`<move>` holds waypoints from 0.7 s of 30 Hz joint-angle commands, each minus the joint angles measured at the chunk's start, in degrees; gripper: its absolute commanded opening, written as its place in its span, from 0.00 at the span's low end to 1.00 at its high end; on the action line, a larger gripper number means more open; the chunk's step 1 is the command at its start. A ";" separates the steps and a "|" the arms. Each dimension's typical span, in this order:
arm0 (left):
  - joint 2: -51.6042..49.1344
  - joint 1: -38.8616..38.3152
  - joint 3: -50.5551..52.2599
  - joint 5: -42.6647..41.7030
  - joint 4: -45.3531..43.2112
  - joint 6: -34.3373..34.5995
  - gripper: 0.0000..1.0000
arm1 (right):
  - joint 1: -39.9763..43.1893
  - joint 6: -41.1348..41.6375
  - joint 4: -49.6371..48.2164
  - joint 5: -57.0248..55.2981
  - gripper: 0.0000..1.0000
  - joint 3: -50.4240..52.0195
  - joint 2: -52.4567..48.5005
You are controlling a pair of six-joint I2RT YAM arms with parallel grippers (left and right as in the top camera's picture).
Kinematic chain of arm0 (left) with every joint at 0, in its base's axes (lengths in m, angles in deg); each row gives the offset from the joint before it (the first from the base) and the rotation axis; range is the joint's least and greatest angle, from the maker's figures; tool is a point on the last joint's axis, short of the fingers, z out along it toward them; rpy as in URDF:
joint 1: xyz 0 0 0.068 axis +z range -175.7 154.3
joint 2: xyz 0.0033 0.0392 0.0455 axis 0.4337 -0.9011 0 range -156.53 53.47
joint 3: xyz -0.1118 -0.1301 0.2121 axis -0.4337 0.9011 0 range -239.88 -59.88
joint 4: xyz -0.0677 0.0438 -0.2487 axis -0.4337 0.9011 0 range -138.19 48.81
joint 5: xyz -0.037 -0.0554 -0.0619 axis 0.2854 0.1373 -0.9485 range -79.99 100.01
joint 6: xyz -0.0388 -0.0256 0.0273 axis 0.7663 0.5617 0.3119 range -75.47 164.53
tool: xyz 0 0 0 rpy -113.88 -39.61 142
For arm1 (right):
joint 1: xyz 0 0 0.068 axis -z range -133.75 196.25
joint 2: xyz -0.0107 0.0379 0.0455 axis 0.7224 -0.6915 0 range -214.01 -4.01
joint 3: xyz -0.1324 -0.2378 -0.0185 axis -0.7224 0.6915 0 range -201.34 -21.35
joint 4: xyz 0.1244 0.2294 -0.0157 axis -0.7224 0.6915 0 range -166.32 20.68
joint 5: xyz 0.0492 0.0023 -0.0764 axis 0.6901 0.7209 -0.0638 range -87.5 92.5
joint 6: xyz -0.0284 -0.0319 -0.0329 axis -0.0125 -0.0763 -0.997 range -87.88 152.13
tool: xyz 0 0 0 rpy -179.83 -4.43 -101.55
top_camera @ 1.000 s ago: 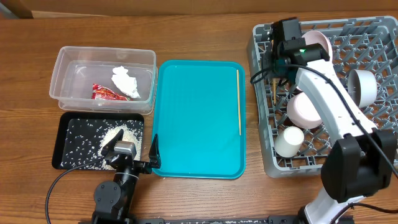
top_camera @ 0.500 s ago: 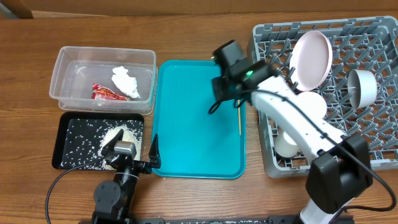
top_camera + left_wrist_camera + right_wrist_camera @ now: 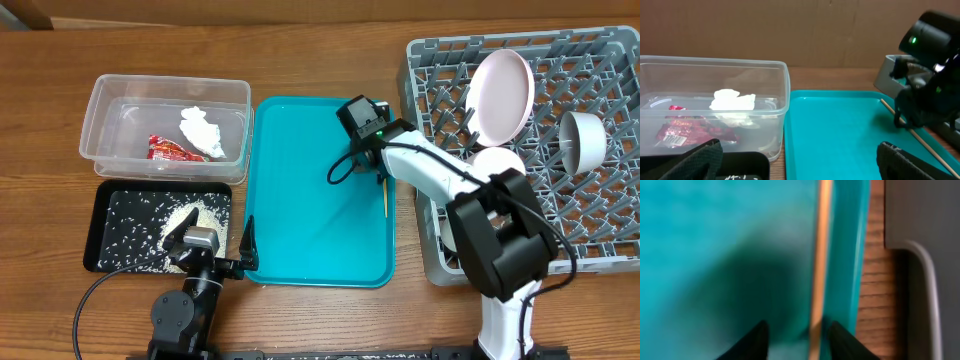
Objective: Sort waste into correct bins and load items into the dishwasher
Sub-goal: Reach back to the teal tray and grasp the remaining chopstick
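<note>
Wooden tabletop (image 3: 320,60) carries all items.

1. Waste bins, left side. The clear tub (image 3: 100,120) holds the red wrapper (image 3: 168,150) and the white tissue (image 3: 203,132), which lie just beside each other. The black tray (image 3: 105,250) sits in front of the tub and holds scattered rice grains (image 3: 185,218), heaped toward its right end.

2. Centre. The teal tray (image 3: 310,200) lies between the bins and the dish rack (image 3: 425,70). One chopstick (image 3: 385,198) lies flat on the teal tray, parallel to its right rim and just inside it.

3. Dish rack, right side. A plate (image 3: 500,95) stands on edge among the pegs. A bowl (image 3: 583,140) rests on its side, a short gap to the right of the plate.

4. Right claw (image 3: 372,165). It is positioned low over the upper part of the chopstick. The right wrist view shows the fingertips (image 3: 756,341) spread, one on each side of the chopstick (image 3: 822,245); the stick runs closer to the rim-side finger. The jaws are apart and grip nothing.

5. Left claw (image 3: 800,165). It rests at the near edge of the tabletop, by the right end of the black tray, facing the tub. Its jaws are spread wide and hold nothing.
</note>
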 commanded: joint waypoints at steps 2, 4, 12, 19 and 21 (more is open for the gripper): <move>0.59 0.39 0.39 -0.83 -0.22 -0.61 1.00 | 0.98 -0.55 0.02 0.70 0.29 0.24 -2.40; 0.59 0.39 0.39 -0.83 -0.22 -0.61 1.00 | 0.96 -3.78 0.00 2.97 0.20 0.22 -2.38; 0.59 0.39 0.39 -0.83 -0.22 -0.61 1.00 | -1.97 -9.40 8.02 6.38 0.04 -3.50 -1.38; 0.59 0.39 0.39 -0.83 -0.22 -0.61 1.00 | -2.49 -8.79 14.47 11.43 0.04 -10.67 7.04; 0.59 0.39 0.39 -0.83 -0.22 -0.61 1.00 | -1.18 -8.79 14.69 11.45 0.04 -11.93 11.76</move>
